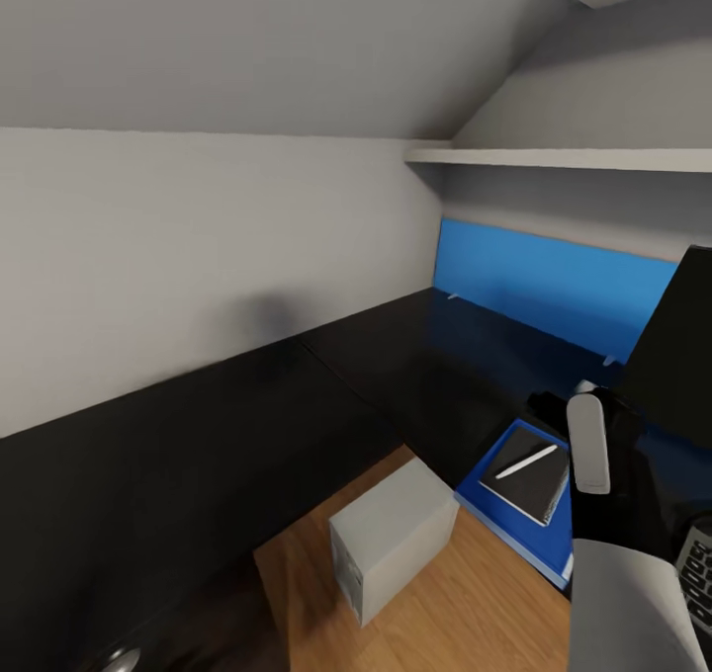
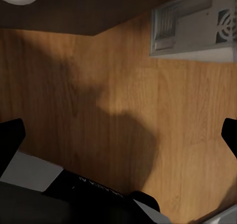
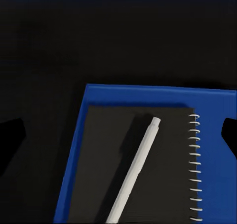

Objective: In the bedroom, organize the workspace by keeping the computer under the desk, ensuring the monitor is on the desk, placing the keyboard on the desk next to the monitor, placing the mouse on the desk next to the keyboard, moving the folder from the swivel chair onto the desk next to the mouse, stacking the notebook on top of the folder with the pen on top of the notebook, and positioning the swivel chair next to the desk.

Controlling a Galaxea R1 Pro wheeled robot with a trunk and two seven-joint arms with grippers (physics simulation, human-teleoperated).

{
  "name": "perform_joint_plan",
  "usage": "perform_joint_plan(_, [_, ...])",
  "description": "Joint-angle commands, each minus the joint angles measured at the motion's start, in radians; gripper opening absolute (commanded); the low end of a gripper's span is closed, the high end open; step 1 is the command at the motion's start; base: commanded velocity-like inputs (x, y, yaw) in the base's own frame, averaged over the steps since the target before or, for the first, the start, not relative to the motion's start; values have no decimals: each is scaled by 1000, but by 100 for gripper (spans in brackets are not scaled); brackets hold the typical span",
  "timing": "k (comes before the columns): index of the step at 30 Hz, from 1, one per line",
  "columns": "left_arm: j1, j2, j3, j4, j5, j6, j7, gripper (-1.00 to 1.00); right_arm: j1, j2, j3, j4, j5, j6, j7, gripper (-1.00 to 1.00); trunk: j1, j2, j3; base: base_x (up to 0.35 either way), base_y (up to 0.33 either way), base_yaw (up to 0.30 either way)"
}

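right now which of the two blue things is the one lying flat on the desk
The folder, lying flat on the desk under the notebook and pen. The other, the blue panel, stands upright along the wall.

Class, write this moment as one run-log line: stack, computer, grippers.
stack: pen on notebook on folder, on desk | computer: on floor by desk | right gripper: open above stack | left gripper: open

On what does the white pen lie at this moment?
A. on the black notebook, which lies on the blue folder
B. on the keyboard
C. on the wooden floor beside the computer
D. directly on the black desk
A: the pen lies across the spiral-bound notebook, and the folder shows around the notebook's edges.
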Motion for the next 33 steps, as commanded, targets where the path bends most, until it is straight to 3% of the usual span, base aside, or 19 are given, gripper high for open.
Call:
perform_joint_plan(1, [0,0,2,-3,7,6,-2,100,3,0,18,-6,-9,2,-2,100,-4,7,2,0,0,0])
perform_joint_plan(7, [0,5,1,-3,7,-2,-7,100,12,5,84,-14,-12,-5,47,100,-23,42,18,0,0,0])
perform_joint_plan(9, [0,17,0,-3,7,-2,-8,100,5,13,84,-3,-12,-5,36,100,-23,42,18,0,0,0])
perform_joint_plan(33, [-7,13,0,-2,1,-1,-2,100,7,18,87,-16,-12,-4,43,100,-23,42,18,-28,-18,0])
